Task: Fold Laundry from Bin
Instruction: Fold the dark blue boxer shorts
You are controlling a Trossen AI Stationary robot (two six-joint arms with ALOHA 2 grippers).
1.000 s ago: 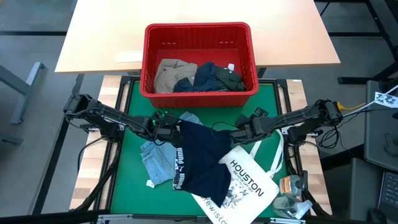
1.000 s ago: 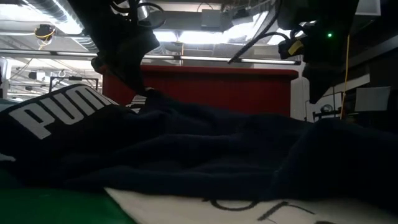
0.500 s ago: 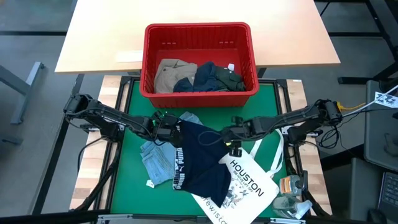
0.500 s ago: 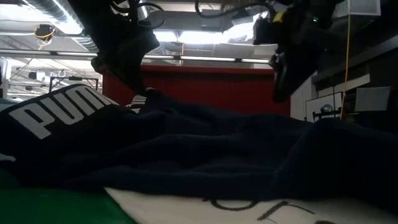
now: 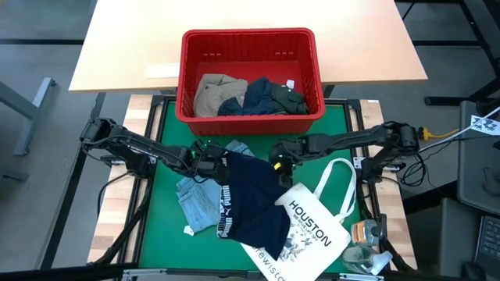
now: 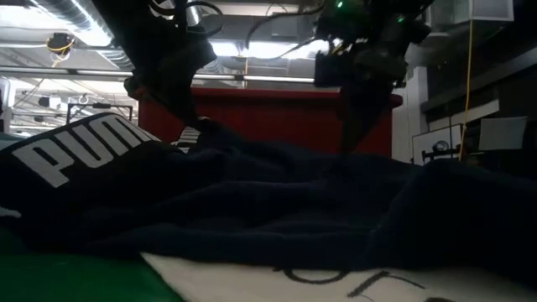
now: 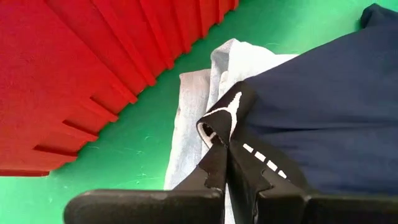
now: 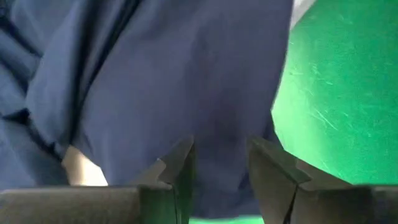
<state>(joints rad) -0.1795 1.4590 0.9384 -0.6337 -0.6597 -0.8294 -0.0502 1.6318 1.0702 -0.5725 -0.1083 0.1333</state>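
While left fingers pinch navy garment | right fingers parted, empty | one bin

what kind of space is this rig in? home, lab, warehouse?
Most likely a robotics lab or workshop, not a home. The low view shows exposed ceiling ducts and strip lights. The green work mat sits in a metal frame, with a plain light wood table behind the red bin.
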